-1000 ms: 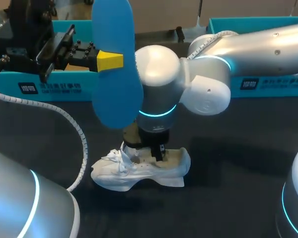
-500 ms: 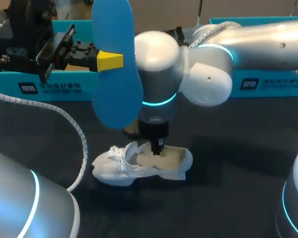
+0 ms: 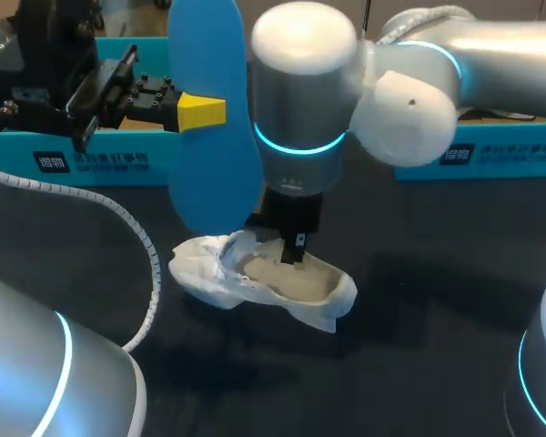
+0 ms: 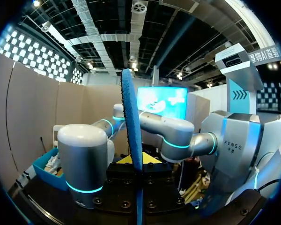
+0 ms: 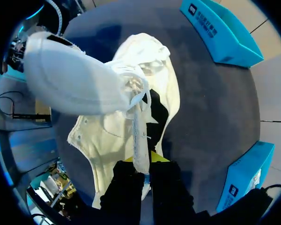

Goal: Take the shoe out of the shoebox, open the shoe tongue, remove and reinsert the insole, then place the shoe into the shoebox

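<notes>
The left arm (image 3: 36, 82) enters from the left side of the head view and stands above the left teal box (image 3: 91, 157), which sits at the far edge of the table (image 3: 419, 273). A spiral-wrapped cable (image 3: 141, 241) hangs from this arm toward the table.

The left gripper (image 3: 209, 111) is closed on the blue insole (image 3: 209, 164), clamping it from both sides. One yellow tip lies on the near face of the insole; the other is hidden behind it. The insole stands upright, held well above the table, with its lower end above the toe area of the shoe (image 3: 255, 282). In the left wrist view, the insole (image 4: 131, 122) appears edge-on, rising straight out of the left gripper (image 4: 136, 161).

The white shoe sits near the middle of the table, toe to the left, heel to the right, tilted. Whether its sole touches the table cannot be determined.

The right gripper (image 3: 296, 241) points down into the shoe opening. In the right wrist view, the right gripper (image 5: 141, 161) pinches a thin white edge of the shoe (image 5: 131, 108) upper between its fingers.

The right arm (image 3: 419, 82) enters from the right. The right teal box (image 3: 491, 153) sits behind it at the far edge.
</notes>
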### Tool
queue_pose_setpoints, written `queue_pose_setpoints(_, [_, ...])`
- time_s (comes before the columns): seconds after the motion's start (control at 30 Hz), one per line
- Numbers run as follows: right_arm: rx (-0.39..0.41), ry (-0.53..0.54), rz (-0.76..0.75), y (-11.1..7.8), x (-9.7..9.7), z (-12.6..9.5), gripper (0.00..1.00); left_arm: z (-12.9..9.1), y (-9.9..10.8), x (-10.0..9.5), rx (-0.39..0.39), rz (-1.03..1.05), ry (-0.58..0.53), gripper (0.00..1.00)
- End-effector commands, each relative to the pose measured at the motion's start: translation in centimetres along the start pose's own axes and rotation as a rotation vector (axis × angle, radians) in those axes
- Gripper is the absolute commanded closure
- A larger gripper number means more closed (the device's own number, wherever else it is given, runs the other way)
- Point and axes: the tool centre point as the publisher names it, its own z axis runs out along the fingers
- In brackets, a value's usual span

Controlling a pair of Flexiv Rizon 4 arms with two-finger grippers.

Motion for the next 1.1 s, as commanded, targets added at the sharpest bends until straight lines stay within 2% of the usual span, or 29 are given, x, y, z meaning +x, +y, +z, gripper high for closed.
queue_pose_setpoints(0.03, [-0.029,-0.001,0.0,-0.8,0.0,-0.2,1.0,0.1,0.0,-0.1,-0.003,0.0,0.001,1.0])
queue_pose_setpoints(0.2, [-0.023,0.0,0.018,-0.8,0.0,-0.2,1.0,0.1,0.0,-0.1,-0.003,0.0,0.001,1.0])
queue_pose_setpoints(0.27, [-0.065,0.095,0.157,-0.6,-0.5,-0.3,1.0,0.1,0.0,-0.1,-0.003,0.0,0.001,1.0])
queue_pose_setpoints(0.33, [-0.071,0.172,0.304,-0.7,-1.1,-0.3,1.0,0.1,0.0,-0.1,-0.003,0.0,0.001,1.0])
queue_pose_setpoints(0.47, [-0.088,0.193,0.641,-1.6,-1.9,-0.1,1.0,0.1,0.0,-0.1,-0.003,0.0,0.001,1.0])
queue_pose_setpoints(0.5, [-0.087,0.191,0.681,-1.7,-2.0,0.1,1.0,0.1,0.0,-0.1,-0.003,0.0,0.001,1.0])
queue_pose_setpoints(0.97, [-0.082,0.194,0.69,-1.6,-1.9,0.2,1.0,0.1,0.0,-0.1,-0.003,0.0,0.001,1.0])
queue_pose_setpoints(1.0, [-0.087,0.23,0.779,-1.5,-1.8,0.4,1.0,0.1,0.0,-0.1,-0.003,0.0,0.001,1.0])
queue_pose_setpoints(1.1, [-0.099,0.26,0.885,-1.7,-1.7,0.8,1.0,0.1,0.0,-0.1,-0.003,0.0,0.001,1.0])
